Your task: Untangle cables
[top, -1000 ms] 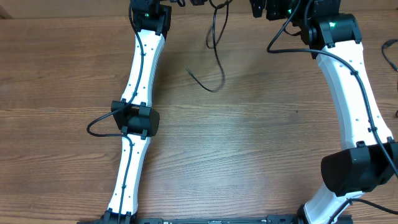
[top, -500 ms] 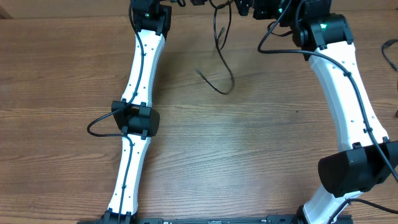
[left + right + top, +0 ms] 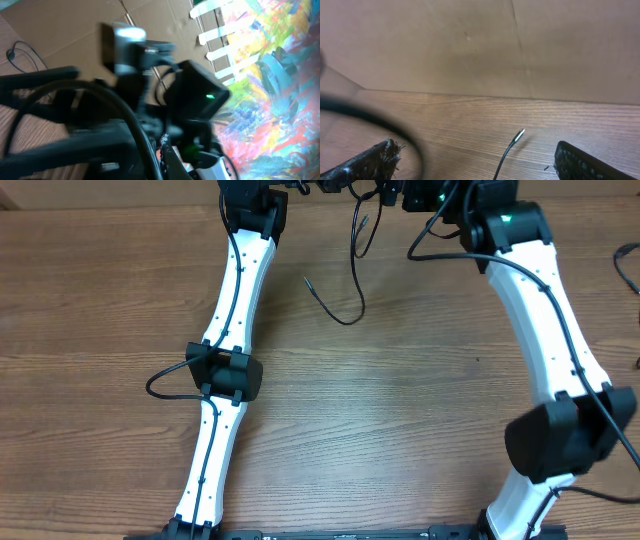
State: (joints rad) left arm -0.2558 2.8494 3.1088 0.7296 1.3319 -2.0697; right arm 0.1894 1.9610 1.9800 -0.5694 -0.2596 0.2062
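Observation:
Thin black cables (image 3: pixel 346 323) hang at the table's far edge and loop down onto the wood. One silver-tipped end (image 3: pixel 307 280) lies to the left, and another short end (image 3: pixel 364 222) hangs higher. My left gripper (image 3: pixel 318 185) is at the top edge. In the left wrist view it (image 3: pixel 150 150) looks shut on a blurred black cable (image 3: pixel 120 107). My right gripper (image 3: pixel 385 192) is just to the right of the strands. In the right wrist view its fingers (image 3: pixel 477 157) are wide apart, with a cable plug tip (image 3: pixel 519 134) between them, untouched.
A brown cardboard wall (image 3: pixel 470 45) stands behind the wooden table (image 3: pixel 420 400). A colourful painted backdrop (image 3: pixel 280 75) is off to one side. The right arm's black wrist block with a green light (image 3: pixel 200 95) is close to my left gripper. A black cable (image 3: pixel 628 265) sits at the right edge.
The right arm has moved left, toward the hanging strands. The left arm has shifted slightly right. The cable loop swung right, then back left.

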